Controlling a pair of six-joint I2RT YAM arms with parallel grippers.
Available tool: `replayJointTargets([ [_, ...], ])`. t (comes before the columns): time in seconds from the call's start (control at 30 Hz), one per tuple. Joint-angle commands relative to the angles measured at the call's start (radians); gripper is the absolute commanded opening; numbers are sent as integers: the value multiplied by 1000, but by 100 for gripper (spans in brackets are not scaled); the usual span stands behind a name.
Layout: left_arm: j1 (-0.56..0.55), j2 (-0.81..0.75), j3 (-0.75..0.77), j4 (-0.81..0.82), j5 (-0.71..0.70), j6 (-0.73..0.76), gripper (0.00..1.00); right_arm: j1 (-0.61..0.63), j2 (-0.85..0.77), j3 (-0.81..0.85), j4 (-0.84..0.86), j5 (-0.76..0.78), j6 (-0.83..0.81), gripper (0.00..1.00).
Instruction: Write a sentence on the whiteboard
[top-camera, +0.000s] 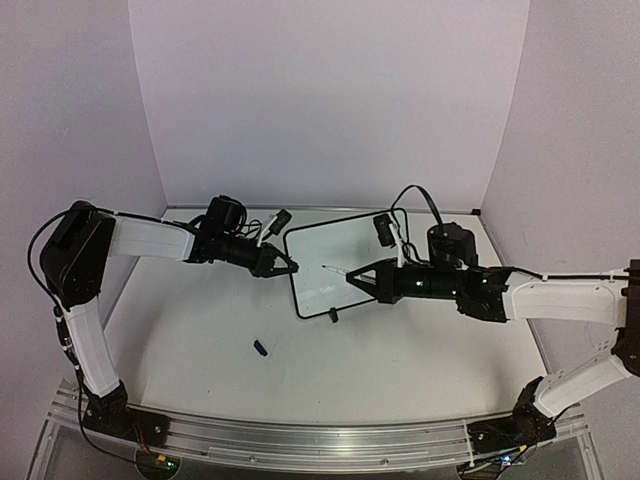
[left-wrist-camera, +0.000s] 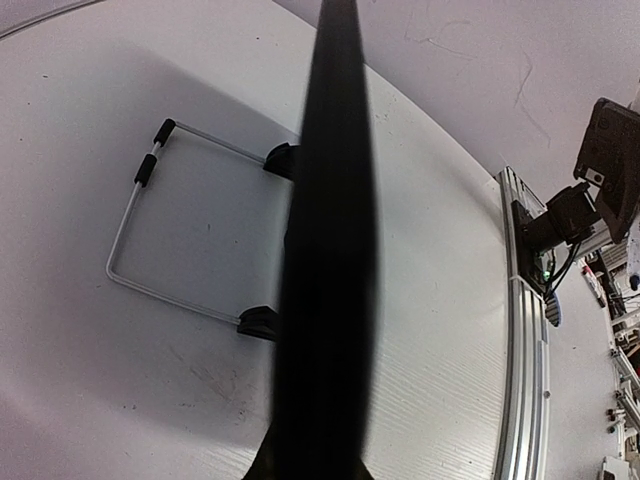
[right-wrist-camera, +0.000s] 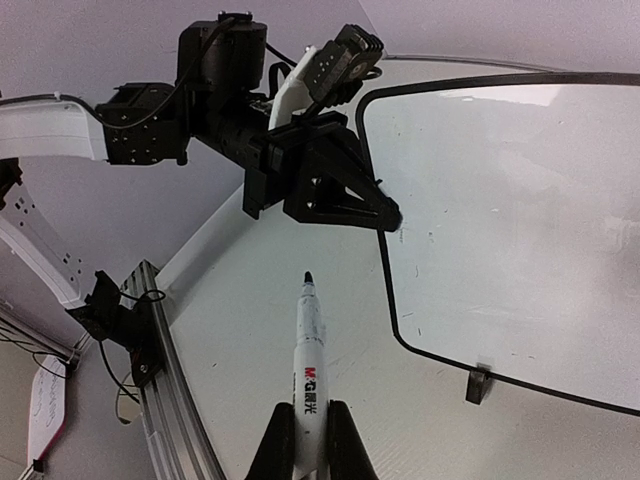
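Note:
The whiteboard (top-camera: 340, 262) stands tilted on the table, a white face in a thin black frame. My left gripper (top-camera: 288, 266) is shut on its left edge. That edge fills the left wrist view as a dark vertical band (left-wrist-camera: 330, 250). In the right wrist view the board face (right-wrist-camera: 520, 220) carries only faint specks, and no sentence shows on it. My right gripper (right-wrist-camera: 308, 440) is shut on a white marker (right-wrist-camera: 310, 370), which is uncapped. The marker's dark tip (right-wrist-camera: 307, 277) points toward the board's left edge and stays short of it.
A small black marker cap (top-camera: 260, 348) lies on the table in front of the board. A wire stand (left-wrist-camera: 130, 240) with black feet props the board from behind. An aluminium rail (top-camera: 320, 435) runs along the near edge. White walls enclose the back and sides.

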Motion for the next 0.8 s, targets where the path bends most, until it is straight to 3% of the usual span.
replayJointTargets([
  [0.0, -2, 26, 33, -83, 43, 14, 0, -2, 42, 67, 47, -18, -50, 0],
  [0.4, -2, 32, 49, -112, 40, 51, 0, -43, 210, 223, 73, -121, -123, 0],
  [0.77, -2, 36, 58, -119, 45, 52, 0, -51, 350, 344, 54, -101, -147, 0],
])
